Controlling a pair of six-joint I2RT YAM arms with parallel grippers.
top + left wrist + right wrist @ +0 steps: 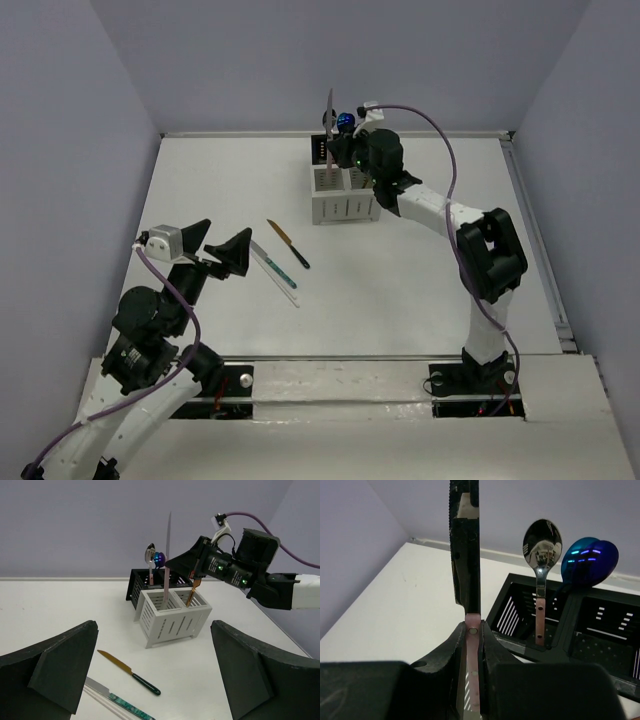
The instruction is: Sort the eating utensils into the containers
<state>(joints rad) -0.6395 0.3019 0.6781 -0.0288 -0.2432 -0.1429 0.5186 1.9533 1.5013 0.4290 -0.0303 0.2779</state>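
My right gripper (347, 153) (473, 630) is shut on the pink handle of a knife (465, 545) (167, 555). The knife stands upright with its blade up and its handle end inside a white slotted compartment of the containers (345, 207) (172, 625). A pink-handled spoon (542, 545) and a blue spoon (589, 560) stand in the black compartments. An orange-handled utensil (191, 594) leans in the other white one. On the table lie a gold-bladed, dark-handled knife (288, 244) (127, 671) and a teal-handled knife (272, 265) (117, 700). My left gripper (218, 245) (160, 680) is open just left of them.
A thin pale utensil (287, 293) lies beside the teal-handled knife. Grey walls close in the white table on three sides, and a rail (535, 230) runs along its right edge. The right arm stretches from its base (480, 375) to the caddy at the back.
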